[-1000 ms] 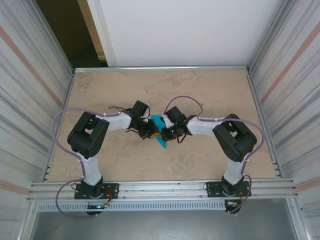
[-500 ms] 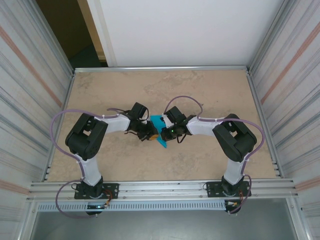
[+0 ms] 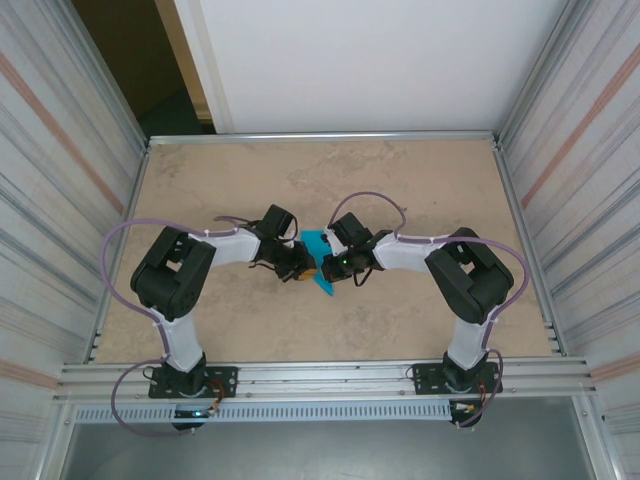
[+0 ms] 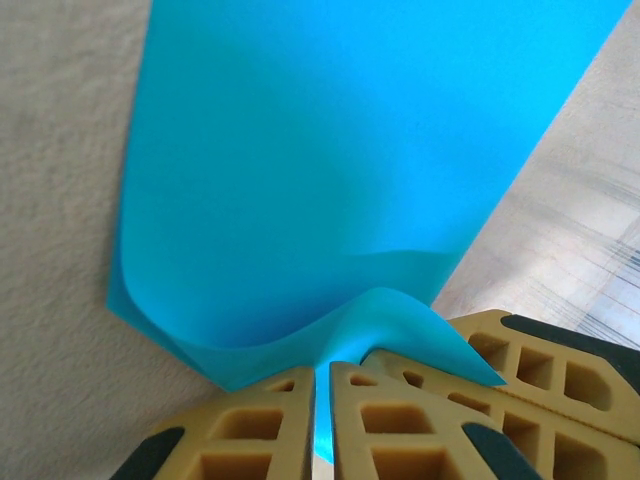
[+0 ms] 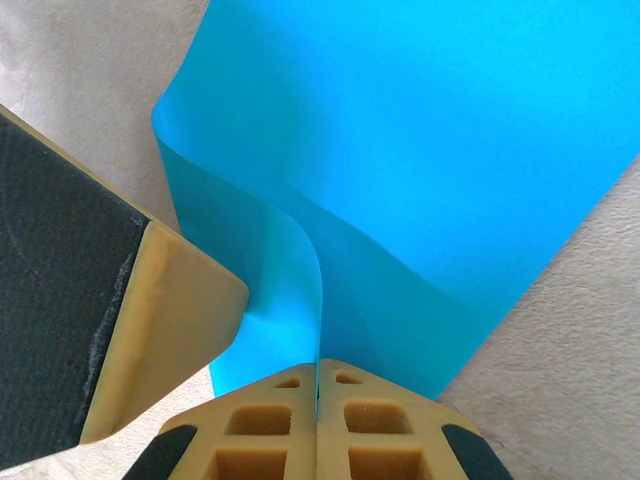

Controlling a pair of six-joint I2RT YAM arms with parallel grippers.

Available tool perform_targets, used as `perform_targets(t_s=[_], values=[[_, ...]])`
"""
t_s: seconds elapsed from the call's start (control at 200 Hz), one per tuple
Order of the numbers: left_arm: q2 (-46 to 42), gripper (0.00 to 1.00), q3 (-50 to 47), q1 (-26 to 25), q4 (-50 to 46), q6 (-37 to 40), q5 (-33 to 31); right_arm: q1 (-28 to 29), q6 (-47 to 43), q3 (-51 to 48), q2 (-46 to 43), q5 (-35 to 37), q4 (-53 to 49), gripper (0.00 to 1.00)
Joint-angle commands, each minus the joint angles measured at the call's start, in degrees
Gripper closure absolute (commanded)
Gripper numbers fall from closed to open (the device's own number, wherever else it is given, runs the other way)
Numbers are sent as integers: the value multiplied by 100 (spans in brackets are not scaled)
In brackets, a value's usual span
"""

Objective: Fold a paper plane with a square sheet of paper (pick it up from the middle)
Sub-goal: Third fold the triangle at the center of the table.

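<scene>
At mid table [image 3: 430, 190], left gripper [image 4: 322, 374] and right gripper [image 5: 318, 366] each pinch the blue sheet [image 4: 330, 150].

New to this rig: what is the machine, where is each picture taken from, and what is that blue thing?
Two robot arms, the left arm and the right arm, stand at a beige table's near edge. The wide picture looks down from above and behind them; each close-up comes from a camera on one wrist. The left gripper and the right gripper each pinch the blue sheet of paper, jaws shut, holding it bent between them near the table's middle.
</scene>
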Motion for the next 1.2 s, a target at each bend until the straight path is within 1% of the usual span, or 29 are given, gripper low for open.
perform_targets(t_s=[0.0, 0.185, 0.301, 0.416, 0.486, 0.586, 0.671, 0.777, 0.907, 1.042, 1.193], values=[[66, 88, 86, -7, -212, 161, -128, -23, 70, -25, 169, 261, -250, 95], [152, 88, 39, -9, -361, 217, -236, -20, 75, 14, 121, 256, -282, 94], [214, 89, 34, -7, -394, 235, -297, -27, 103, 70, 12, 255, -336, 91], [300, 89, 60, -10, -531, 268, -392, -60, 226, 168, -224, 202, -463, 83], [356, 89, 52, -7, -580, 272, -430, -87, 331, 212, -444, 200, -548, 75], [418, 89, 39, -4, -604, 267, -441, -172, 521, 219, -748, 231, -675, 66], [436, 89, 43, 0, -576, 253, -432, -238, 690, 194, -951, 236, -776, 64], [431, 90, 41, -7, -575, 244, -434, -240, 851, 135, -1088, 75, -802, 66], [419, 90, 40, -11, -572, 240, -425, -97, 1067, 33, -1065, -289, -614, 77], [419, 90, 39, -10, -557, 207, -430, 96, 1192, 78, -796, -443, -523, 87], [430, 89, 35, -9, -543, 181, -419, 228, 1232, 203, -500, -542, -454, 91]])
